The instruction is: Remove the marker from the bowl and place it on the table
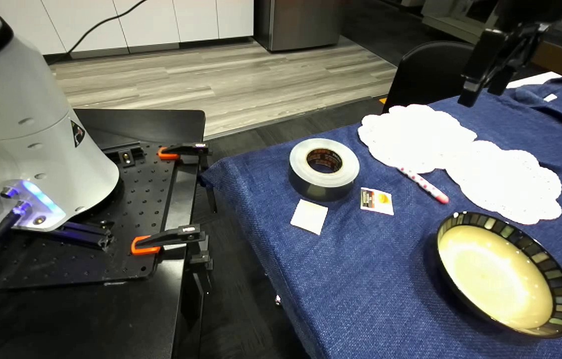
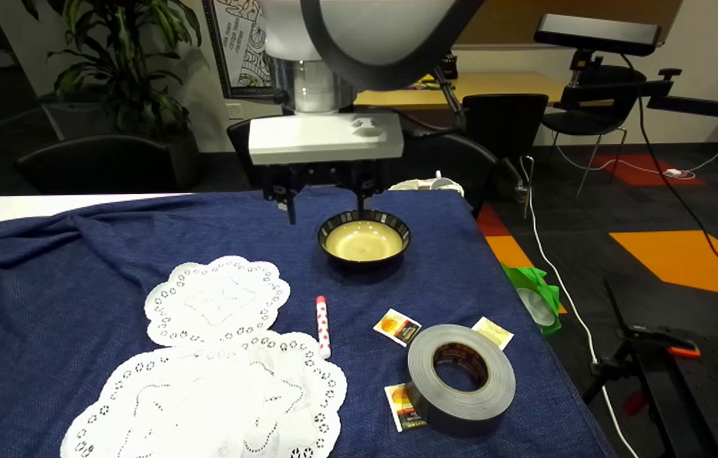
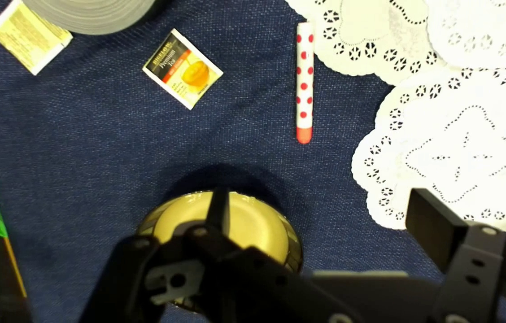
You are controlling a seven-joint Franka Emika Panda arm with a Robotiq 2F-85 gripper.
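The marker, whitish with pink-red dots and a red end, lies on the blue-cloth table (image 1: 351, 289), outside the bowl. It shows in both exterior views (image 1: 425, 185) (image 2: 323, 327) and the wrist view (image 3: 304, 83). Its white end is at a doily's edge. The bowl (image 1: 495, 279) has a dark patterned rim and cream-yellow inside with nothing seen in it; it also shows in an exterior view (image 2: 364, 245) and, partly hidden by a finger, in the wrist view (image 3: 257, 224). My gripper (image 2: 326, 216) is open and empty above the table, fingers wide apart (image 3: 320, 197).
White lace doilies (image 1: 418, 137) (image 2: 219, 299) lie beside the marker. A grey tape roll (image 1: 301, 159) (image 2: 422, 366) stands among tea packets (image 1: 375, 200) (image 3: 183, 69). A black workbench with orange clamps (image 1: 169, 239) stands apart from the table. A black chair (image 1: 425, 75) is behind it.
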